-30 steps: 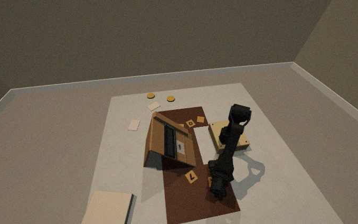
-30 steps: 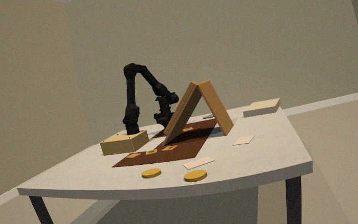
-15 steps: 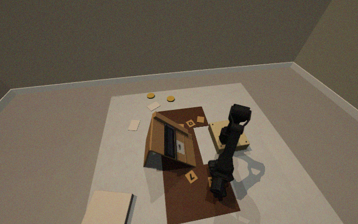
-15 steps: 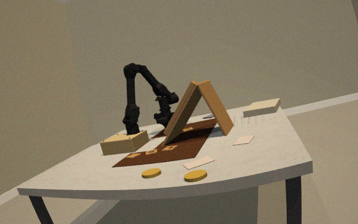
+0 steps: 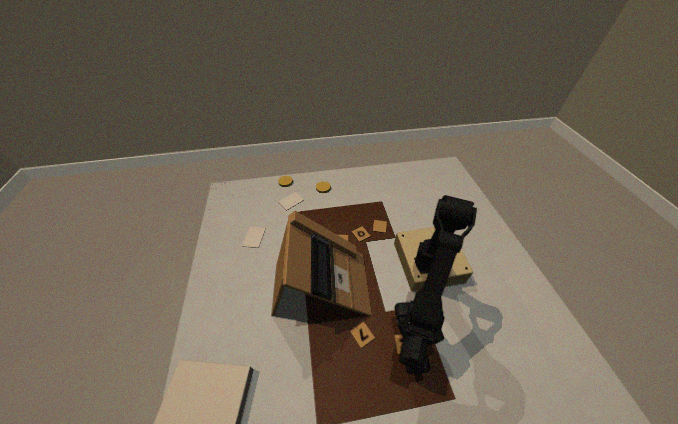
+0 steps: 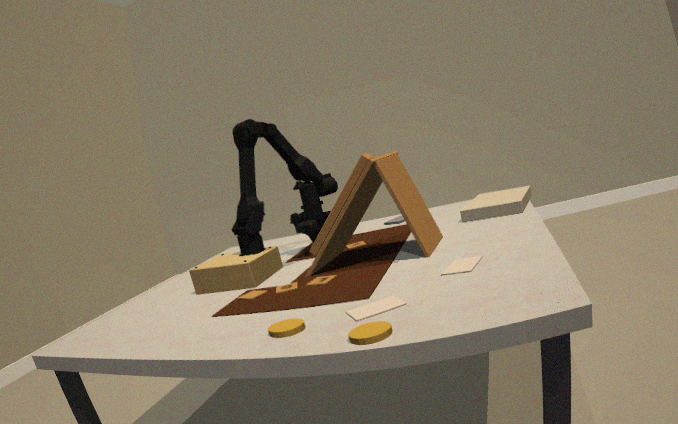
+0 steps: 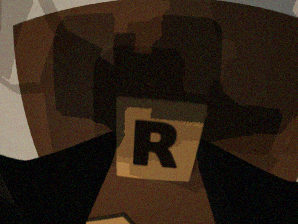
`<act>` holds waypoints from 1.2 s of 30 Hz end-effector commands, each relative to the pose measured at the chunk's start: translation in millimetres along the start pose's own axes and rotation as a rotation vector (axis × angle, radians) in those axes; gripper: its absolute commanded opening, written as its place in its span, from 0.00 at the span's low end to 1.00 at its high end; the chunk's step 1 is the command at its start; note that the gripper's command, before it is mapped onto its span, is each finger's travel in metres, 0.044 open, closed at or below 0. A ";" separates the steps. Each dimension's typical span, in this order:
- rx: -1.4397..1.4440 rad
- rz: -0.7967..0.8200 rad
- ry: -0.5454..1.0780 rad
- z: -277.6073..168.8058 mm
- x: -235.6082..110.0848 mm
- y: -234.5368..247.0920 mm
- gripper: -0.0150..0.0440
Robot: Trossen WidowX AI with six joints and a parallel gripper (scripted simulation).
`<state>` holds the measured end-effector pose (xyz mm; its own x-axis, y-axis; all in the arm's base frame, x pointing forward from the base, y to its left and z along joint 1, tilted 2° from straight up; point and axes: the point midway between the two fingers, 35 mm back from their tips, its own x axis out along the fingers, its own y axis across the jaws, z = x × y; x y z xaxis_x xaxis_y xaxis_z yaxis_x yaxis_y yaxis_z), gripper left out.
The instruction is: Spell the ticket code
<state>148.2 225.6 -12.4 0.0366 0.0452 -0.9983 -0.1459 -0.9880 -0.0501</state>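
Observation:
My gripper (image 7: 157, 142) is shut on the R tile (image 7: 155, 167), low over the brown mat (image 5: 363, 389) (image 6: 350, 291); the top and exterior views do not show the fingers clearly. Another tile (image 5: 398, 343) (image 7: 111, 219) is partly visible beside the gripper. The L tile (image 5: 362, 334) lies on the mat near the board. The O tile (image 5: 361, 233) (image 6: 286, 288), a tile with no readable letter (image 5: 379, 225) (image 6: 252, 294) and a partly hidden tile (image 5: 343, 238) (image 6: 322, 280) lie at the mat's other end. The dark rail (image 5: 321, 268) shows no tiles. The ticket (image 5: 342, 284) is too small to read.
The tent-shaped wooden board (image 5: 295, 258) (image 6: 410, 205) stands beside the arm. The arm's base block (image 5: 409, 252) (image 6: 226, 279) is nearby. Two yellow discs (image 5: 285, 180) (image 5: 323, 186), two pale cards (image 5: 291, 201) (image 5: 254, 237) and a cream box (image 5: 205, 389) (image 6: 494, 202) lie farther out.

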 end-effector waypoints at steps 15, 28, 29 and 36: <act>0.003 0.001 0.005 1.9 -10.9 0.1 0.25; 0.003 0.001 0.005 3.5 -18.0 0.4 0.25; 0.003 0.001 0.005 3.6 -18.5 0.4 0.25; 0.003 0.001 0.005 4.2 -22.2 0.5 0.25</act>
<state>142.5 224.7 7.2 0.0354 0.0451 -0.9984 -0.1459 -0.9880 -0.0498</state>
